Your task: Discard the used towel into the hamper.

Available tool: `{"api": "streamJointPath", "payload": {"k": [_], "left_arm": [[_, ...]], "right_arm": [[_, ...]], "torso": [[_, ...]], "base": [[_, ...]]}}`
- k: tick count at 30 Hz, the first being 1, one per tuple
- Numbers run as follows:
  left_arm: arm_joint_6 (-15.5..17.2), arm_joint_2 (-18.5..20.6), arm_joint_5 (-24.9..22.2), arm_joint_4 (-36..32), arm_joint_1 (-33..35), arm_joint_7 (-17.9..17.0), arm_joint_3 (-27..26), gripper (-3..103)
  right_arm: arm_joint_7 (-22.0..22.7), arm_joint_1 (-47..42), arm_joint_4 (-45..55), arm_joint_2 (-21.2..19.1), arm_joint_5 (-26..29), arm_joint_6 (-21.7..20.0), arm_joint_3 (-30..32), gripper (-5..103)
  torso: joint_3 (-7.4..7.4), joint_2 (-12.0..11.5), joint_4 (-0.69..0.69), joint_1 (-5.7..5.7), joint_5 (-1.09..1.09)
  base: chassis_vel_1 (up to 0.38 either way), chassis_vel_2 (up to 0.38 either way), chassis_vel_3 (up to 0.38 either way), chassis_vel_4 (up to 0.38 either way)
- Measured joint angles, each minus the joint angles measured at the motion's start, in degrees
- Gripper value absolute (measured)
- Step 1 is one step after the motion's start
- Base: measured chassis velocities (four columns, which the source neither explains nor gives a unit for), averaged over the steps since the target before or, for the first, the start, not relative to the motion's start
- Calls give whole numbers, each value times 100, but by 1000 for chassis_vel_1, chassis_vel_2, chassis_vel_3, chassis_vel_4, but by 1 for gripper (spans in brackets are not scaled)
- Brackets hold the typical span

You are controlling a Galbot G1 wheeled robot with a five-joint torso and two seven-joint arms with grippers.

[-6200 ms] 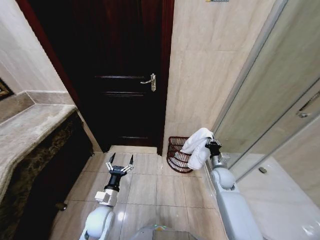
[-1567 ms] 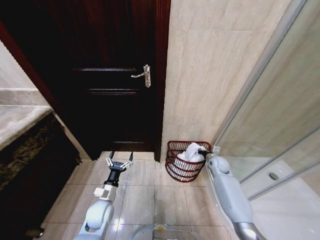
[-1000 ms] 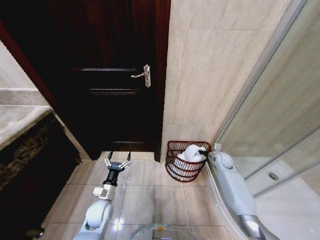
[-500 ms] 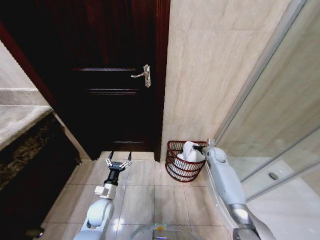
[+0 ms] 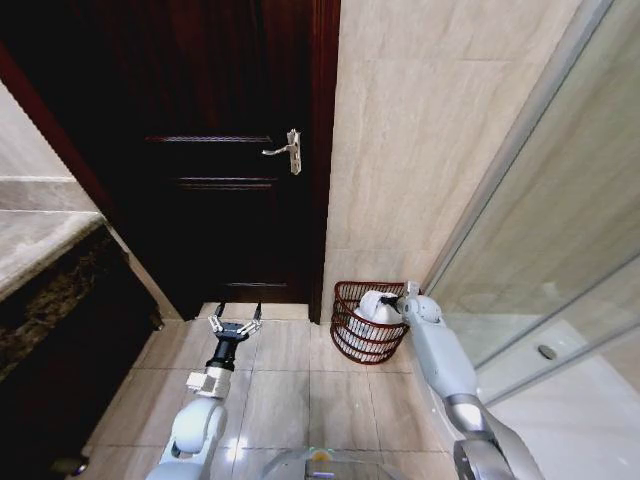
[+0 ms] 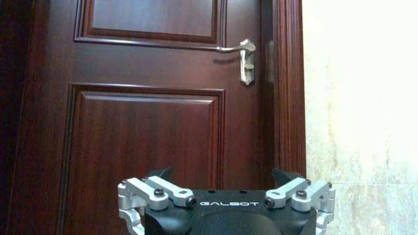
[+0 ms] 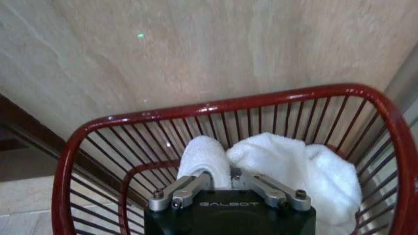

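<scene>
The hamper (image 5: 356, 341), a dark red wire basket, stands on the floor against the tiled wall, between the door frame and the glass shower partition. The white towel (image 5: 372, 307) lies bunched inside it. My right gripper (image 5: 389, 299) reaches down over the rim. In the right wrist view the right gripper (image 7: 220, 172) is shut on a fold of the towel (image 7: 294, 161), within the hamper's rim (image 7: 216, 105). My left gripper (image 5: 234, 325) is held open above the floor in front of the door, holding nothing; the left gripper (image 6: 225, 188) faces the door panel.
A dark wooden door (image 5: 220, 200) with a metal handle (image 5: 291, 149) is shut straight ahead. A stone counter (image 5: 35, 245) runs along the left. A glass shower partition (image 5: 540, 230) stands on the right. Tiled floor (image 5: 290, 375) lies between my arms.
Over the last second the right arm has swung a little left and lower over the hamper, pressing the towel deeper in. The left arm has stayed in place.
</scene>
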Motion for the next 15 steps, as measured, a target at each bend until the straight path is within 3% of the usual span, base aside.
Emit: {"api": "streamJointPath", "payload": {"k": [2,6,7,9,11,14,15], "left_arm": [[1,3,0,0,-5,2,4,100],[6,-35,26,47,-69,-8,50,100],[6,-35,26,47,-69,-8,50,100],[52,-43,40,53,-90,-22,56,100],[62,-44,41,53,-90,-25,59,100],[76,-52,47,42,-70,-26,79,100],[76,-52,47,42,-70,-26,79,100]], "right_arm": [[21,-14,75,-34,49,-18,0,11],[193,-96,350,-145,275,-3,-3,32],[193,-96,350,-145,275,-3,-3,32],[248,-205,541,-231,355,84,-29,43],[278,-241,617,-252,400,89,-36,43],[383,-396,928,-343,556,99,-50,60],[383,-396,928,-343,556,99,-50,60]], "torso": [[0,0,0,0,0],[0,0,-1,0,0],[0,0,-1,0,0],[0,0,-1,0,0],[0,0,-1,0,0],[0,0,-1,0,0],[0,0,-1,0,0]], "base": [[0,0,0,0],[0,0,0,0],[0,0,0,0],[0,0,0,0],[0,0,0,0],[0,0,0,0],[0,0,0,0]]}}
